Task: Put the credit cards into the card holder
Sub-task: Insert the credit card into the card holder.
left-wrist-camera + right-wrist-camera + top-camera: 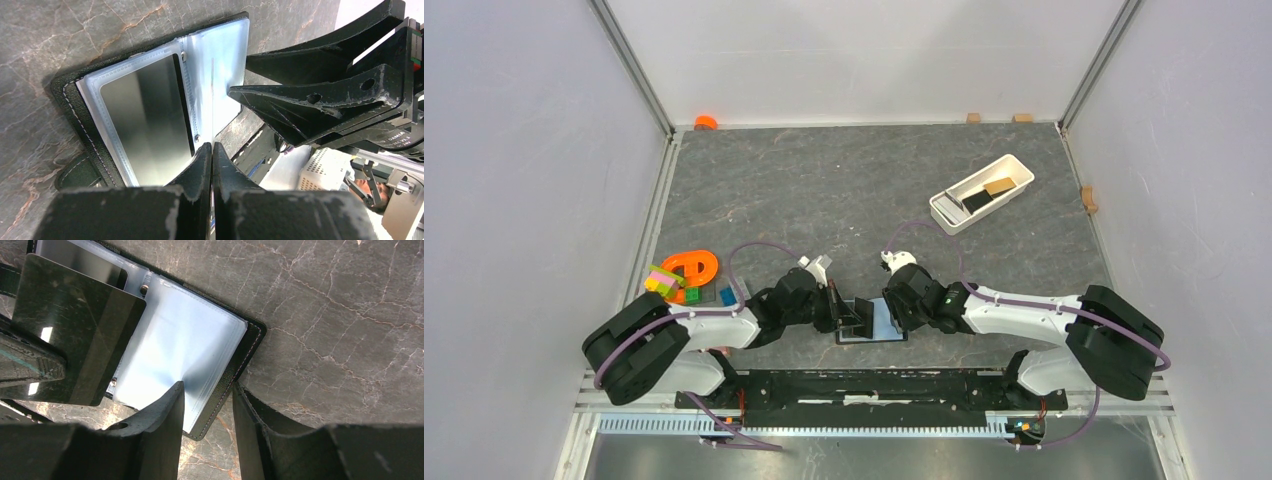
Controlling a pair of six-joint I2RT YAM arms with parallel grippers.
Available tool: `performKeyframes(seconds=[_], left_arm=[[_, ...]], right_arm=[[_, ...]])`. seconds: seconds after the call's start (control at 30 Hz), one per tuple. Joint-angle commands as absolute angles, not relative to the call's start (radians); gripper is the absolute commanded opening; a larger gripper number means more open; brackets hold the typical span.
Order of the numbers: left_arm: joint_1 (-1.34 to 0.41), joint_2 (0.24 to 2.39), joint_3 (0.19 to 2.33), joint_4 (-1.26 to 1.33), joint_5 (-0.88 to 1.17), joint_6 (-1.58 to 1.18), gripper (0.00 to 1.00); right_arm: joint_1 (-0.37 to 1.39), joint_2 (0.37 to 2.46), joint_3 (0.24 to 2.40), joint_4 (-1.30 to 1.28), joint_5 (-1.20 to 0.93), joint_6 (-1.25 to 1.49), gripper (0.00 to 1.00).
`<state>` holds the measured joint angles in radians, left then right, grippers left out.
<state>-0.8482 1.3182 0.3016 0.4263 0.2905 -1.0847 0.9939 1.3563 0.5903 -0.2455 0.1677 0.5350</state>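
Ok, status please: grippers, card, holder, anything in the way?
Left gripper shut on black card, over open holder. Right gripper open, astride holder's edge, one finger on sleeve.

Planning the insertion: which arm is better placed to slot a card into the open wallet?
Left. Left claw is shut on a thin black card over the black folding card holder; right claw only straddles its edge.

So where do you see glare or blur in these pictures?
Left wrist view: the sleeved card in the card holder shows a grey sheen; the near left gripper is soft. Right wrist view: a bright spot on the held black card. Top view: even light.
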Motion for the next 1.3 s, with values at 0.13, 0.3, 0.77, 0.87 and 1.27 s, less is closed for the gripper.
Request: performKeyframes(seconds=[0.13,0.3,0.77,0.87,1.27], left_arm=[[-0.85,1.358,0.293,0.504,0.311,-1.147,0.02],[-0.849,1.383,0.292,0.497,0.302,-1.148,0.02],[-0.85,1.422,0.266,0.514,0.253,-1.178,0.02],[-0.849,1.426,0.256,0.531,0.238,-1.183,0.02],[-0.85,1.528,0.252,0.676,0.249,-1.199,0.02]], right_arm=[[0.999,1.38,0.569,-0.289,0.202,0.543,0.44],[0.999,1.382,0.569,-0.291,0.205,0.543,0.44],[0.999,1.378,0.571,-0.304,0.218,0.55,0.44],[0.999,1.377,0.571,-0.308,0.218,0.55,0.44],[0.999,1.373,0.566,-0.312,0.22,0.555,0.44]])
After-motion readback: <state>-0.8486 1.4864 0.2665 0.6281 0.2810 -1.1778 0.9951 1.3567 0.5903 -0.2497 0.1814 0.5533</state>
